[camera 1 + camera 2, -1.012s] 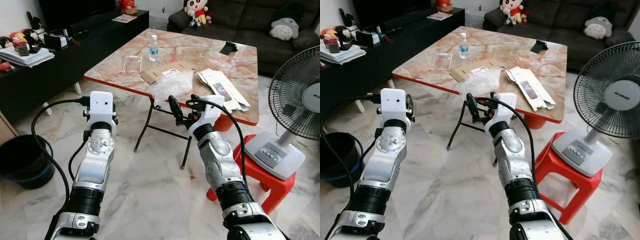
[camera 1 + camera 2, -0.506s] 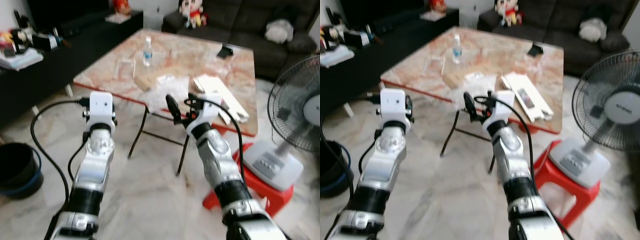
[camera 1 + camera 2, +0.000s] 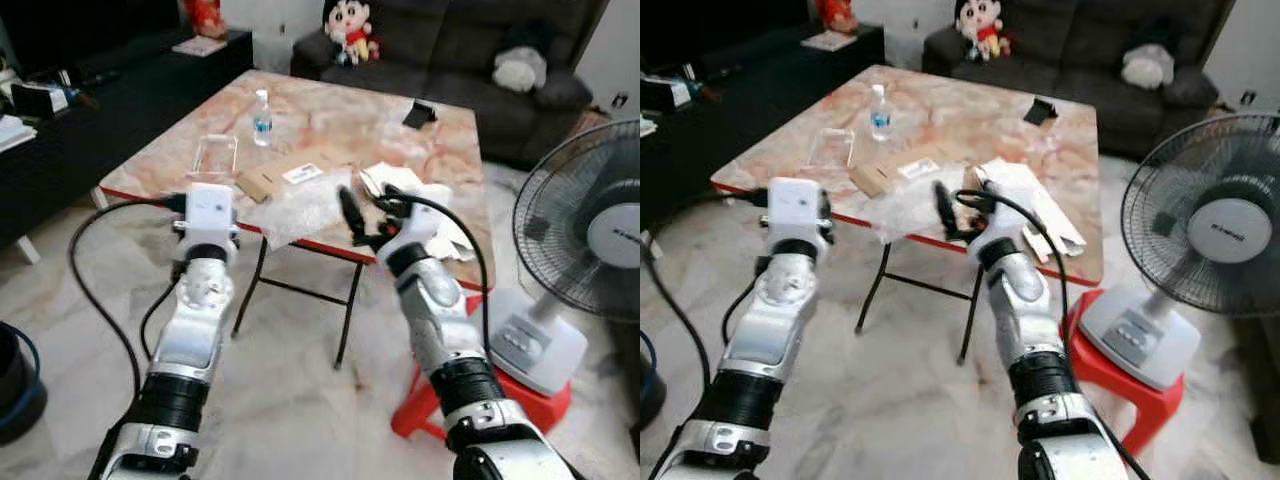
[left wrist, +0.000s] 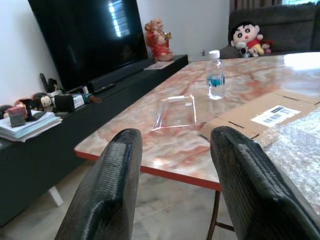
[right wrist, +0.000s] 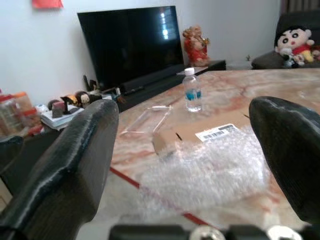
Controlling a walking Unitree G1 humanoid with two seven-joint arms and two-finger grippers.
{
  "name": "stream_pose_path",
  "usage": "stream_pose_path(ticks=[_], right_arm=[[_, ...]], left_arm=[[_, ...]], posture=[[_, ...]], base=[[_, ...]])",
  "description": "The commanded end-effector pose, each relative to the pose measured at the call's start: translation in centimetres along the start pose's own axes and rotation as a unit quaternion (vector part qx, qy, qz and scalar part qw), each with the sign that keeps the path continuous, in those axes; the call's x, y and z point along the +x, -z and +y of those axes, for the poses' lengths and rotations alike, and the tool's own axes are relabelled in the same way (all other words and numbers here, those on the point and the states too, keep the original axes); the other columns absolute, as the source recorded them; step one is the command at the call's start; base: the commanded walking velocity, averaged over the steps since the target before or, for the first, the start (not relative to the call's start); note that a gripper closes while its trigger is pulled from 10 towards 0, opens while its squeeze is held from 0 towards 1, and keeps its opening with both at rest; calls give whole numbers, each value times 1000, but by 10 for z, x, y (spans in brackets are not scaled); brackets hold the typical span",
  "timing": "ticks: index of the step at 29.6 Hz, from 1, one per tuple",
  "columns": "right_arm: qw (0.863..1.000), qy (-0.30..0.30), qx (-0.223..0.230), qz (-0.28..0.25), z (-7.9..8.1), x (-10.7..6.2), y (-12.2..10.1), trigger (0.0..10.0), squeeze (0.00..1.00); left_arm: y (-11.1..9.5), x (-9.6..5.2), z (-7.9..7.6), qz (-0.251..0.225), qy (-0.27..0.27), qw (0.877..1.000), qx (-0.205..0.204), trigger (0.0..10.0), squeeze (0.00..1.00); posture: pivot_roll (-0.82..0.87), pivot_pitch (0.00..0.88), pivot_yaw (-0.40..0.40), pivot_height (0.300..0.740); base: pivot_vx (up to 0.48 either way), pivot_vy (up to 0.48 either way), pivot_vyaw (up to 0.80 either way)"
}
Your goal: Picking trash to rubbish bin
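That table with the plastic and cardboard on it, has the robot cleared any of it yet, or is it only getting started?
Only starting. Nothing looks binned: the bubble wrap, flattened cardboard, clear tray, water bottle and opened box all lie on the table. In hand: nothing. The right gripper, open, is raised at the table's near edge beside the bubble wrap; the left gripper is open too. Left: every pickup and the trip to the bin.

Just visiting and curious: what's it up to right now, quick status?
Both grippers open, raised short of the table: left gripper, right gripper. Bubble wrap at the near edge, untouched. Nothing blocking it.
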State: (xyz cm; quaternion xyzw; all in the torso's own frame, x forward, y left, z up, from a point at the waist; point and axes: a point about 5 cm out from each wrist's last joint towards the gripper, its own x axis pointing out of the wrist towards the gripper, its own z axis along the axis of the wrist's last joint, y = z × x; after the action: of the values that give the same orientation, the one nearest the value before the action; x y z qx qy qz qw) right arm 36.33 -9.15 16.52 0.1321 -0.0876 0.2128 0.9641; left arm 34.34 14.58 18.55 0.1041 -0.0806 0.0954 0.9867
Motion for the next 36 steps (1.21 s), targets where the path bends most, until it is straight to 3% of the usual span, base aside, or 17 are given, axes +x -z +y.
stream_pose_path(ticks=[1, 8, 20, 36], right_arm=[[1000, 16, -15, 0, -11, -4, -3, 10000, 0], [999, 2, -46, -10, -5, -4, -3, 10000, 0], [1000, 7, -3, -15, -2, -2, 0, 10000, 0], [1000, 9, -14, -11, -8, -2, -4, 10000, 0]], left_arm=[[-4, -2, -8, -10, 12, 1000, 3, 10000, 0], [-4, 0, -9, -11, 18, 1000, 9, 10000, 0], [-6, -3, -9, -18, 21, 999, 17, 10000, 0], [-9, -3, -10, -24, 15, 999, 16, 10000, 0]], posture=[[36, 0, -75, 740], [39, 0, -50, 740], [82, 0, -48, 740], [40, 0, -88, 740]], base=[[394, 0, 0], [395, 0, 63], [397, 0, 110], [397, 0, 0]])
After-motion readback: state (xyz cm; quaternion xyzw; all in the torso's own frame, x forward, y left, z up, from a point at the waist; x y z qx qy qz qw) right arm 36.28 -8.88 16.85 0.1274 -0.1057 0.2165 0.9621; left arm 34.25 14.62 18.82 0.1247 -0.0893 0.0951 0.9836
